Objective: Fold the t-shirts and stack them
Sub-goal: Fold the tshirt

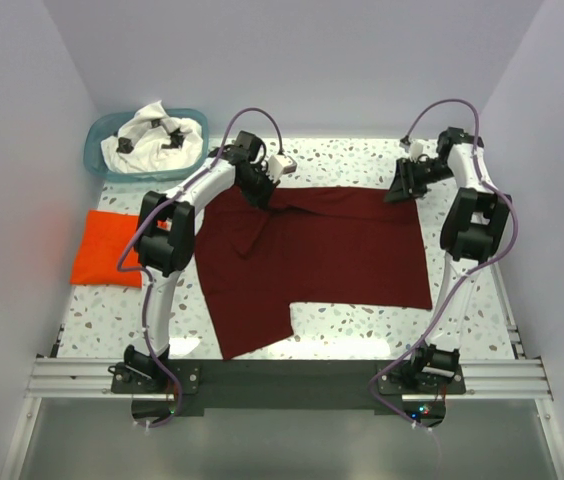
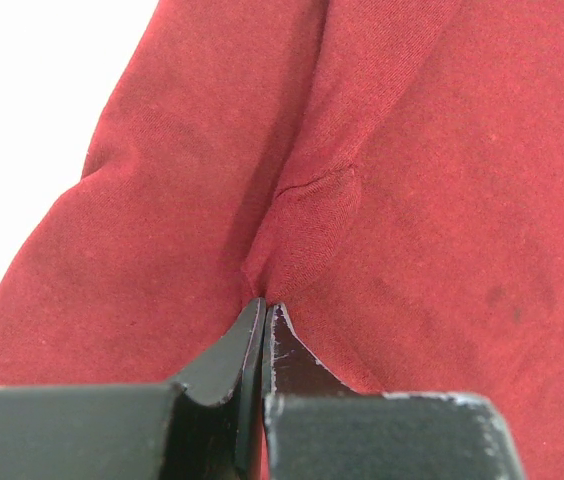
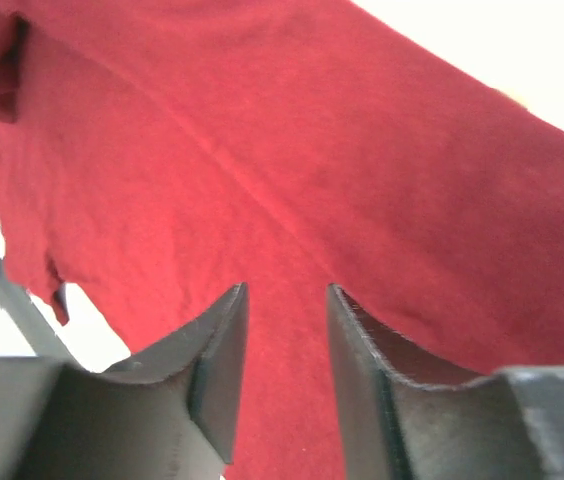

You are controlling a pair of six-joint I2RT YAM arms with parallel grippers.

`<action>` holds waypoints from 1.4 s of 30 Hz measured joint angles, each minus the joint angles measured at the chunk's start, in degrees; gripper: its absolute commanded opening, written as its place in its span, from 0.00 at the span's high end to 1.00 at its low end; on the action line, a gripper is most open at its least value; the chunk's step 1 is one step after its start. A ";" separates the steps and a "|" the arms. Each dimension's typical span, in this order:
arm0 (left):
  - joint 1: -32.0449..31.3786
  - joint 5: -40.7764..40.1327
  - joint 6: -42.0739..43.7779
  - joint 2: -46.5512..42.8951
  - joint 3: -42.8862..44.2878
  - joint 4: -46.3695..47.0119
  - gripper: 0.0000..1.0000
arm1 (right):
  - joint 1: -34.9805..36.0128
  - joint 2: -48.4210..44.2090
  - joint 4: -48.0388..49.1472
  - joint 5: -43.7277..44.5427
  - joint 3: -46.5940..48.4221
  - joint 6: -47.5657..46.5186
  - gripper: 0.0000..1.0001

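The dark maroon t-shirt (image 1: 322, 250) lies spread over the middle of the table, partly folded, with one flap reaching the near edge. My left gripper (image 1: 262, 190) is at its far left edge, shut on a pinched fold of the maroon cloth (image 2: 302, 220); its tips meet (image 2: 264, 305). My right gripper (image 1: 403, 188) hovers at the shirt's far right corner, open (image 3: 287, 295), with maroon cloth (image 3: 292, 170) under the gap. The bright orange-red t-shirt (image 1: 107, 248) lies folded at the table's left edge. The white t-shirt with black print (image 1: 154, 133) is bunched in the basket.
A teal plastic basket (image 1: 94, 150) stands at the far left corner. White walls close in the table on both sides and at the back. A metal rail (image 1: 282, 375) with the arm bases runs along the near edge.
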 measured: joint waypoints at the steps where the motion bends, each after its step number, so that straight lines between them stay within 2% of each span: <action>1: 0.00 0.00 0.00 0.00 0.00 -0.09 1.00 | -0.02 0.00 0.26 0.85 0.00 0.28 0.62; 7: 0.00 0.00 -0.02 0.00 0.00 -0.33 1.00 | -1.20 -0.94 4.92 7.74 -2.05 2.69 0.65; 15: 0.00 0.31 0.02 0.00 -0.02 -0.39 0.98 | -1.77 -4.17 6.99 19.69 -4.70 2.40 0.62; 21: -0.02 1.88 1.55 0.00 -0.02 -3.06 0.77 | -0.11 -5.77 7.32 22.05 -7.50 -0.48 0.62; 23: 0.17 3.28 2.12 0.00 -0.02 -4.74 0.66 | 1.79 -7.37 7.98 22.12 -9.90 -2.01 0.63; 25: 0.90 6.01 2.43 -0.46 -0.81 -5.53 0.61 | 4.15 -9.29 8.70 21.94 -12.15 -3.30 0.63; 29: 4.04 11.65 5.18 -4.96 -6.27 -8.07 0.55 | 10.34 -13.62 10.75 20.41 -15.65 -4.79 0.64; 31: 5.73 13.14 7.67 -10.10 -11.93 -8.96 0.50 | 13.40 -15.87 12.63 18.73 -17.11 -4.76 0.65; 34: 6.40 12.87 10.27 -19.47 -21.77 -8.76 0.50 | 17.46 -18.25 15.47 15.80 -19.02 -4.04 0.68; 38: 3.10 9.68 11.43 -26.73 -30.47 -5.75 0.49 | 20.81 -18.80 17.99 13.70 -20.31 -2.40 0.71; 42: -2.10 3.65 10.82 -26.34 -34.12 -0.55 0.49 | 22.64 -18.71 19.74 12.46 -20.74 -0.39 0.71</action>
